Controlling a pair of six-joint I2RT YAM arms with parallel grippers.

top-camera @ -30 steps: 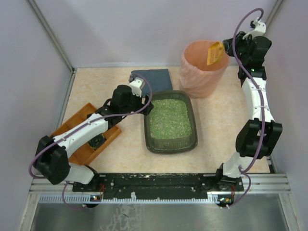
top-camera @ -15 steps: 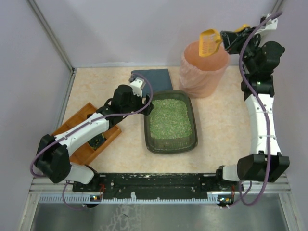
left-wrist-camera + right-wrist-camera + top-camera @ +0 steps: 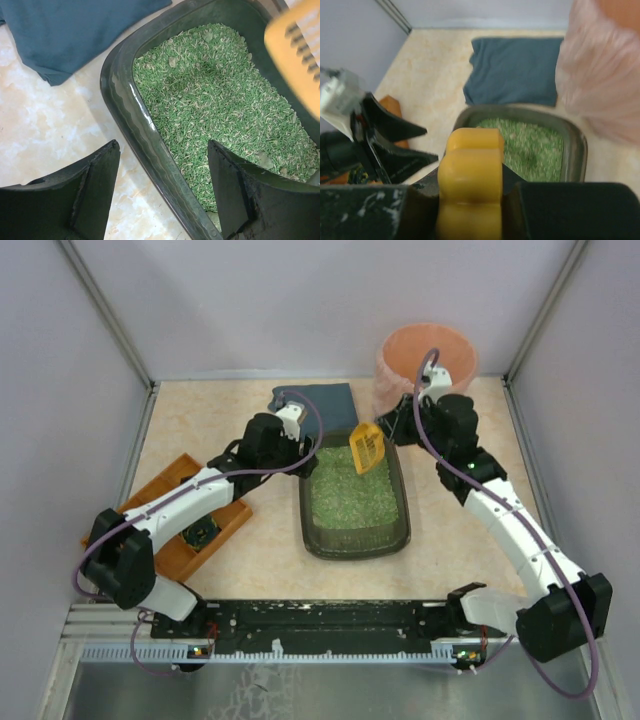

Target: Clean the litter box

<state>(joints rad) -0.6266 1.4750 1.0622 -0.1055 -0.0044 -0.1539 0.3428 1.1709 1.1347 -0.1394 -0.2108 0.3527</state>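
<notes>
step: scooping; right gripper is clamping the handle of the yellow scoop, hovering it over the far end of the litter
left gripper: jaws spread, straddling the left rim, not pinching it
litter box: sitting mid-table between both arms, bin just beyond its far right corner
next: probably lowering the scoop in, sifting, carrying lumps to the bin; left likely closing on the rim to steady it

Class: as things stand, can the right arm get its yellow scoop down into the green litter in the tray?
Probably yes. The right gripper holds the scoop over the litter at the far end of the litter box, nothing between them; the left gripper is open at the left rim.
</notes>
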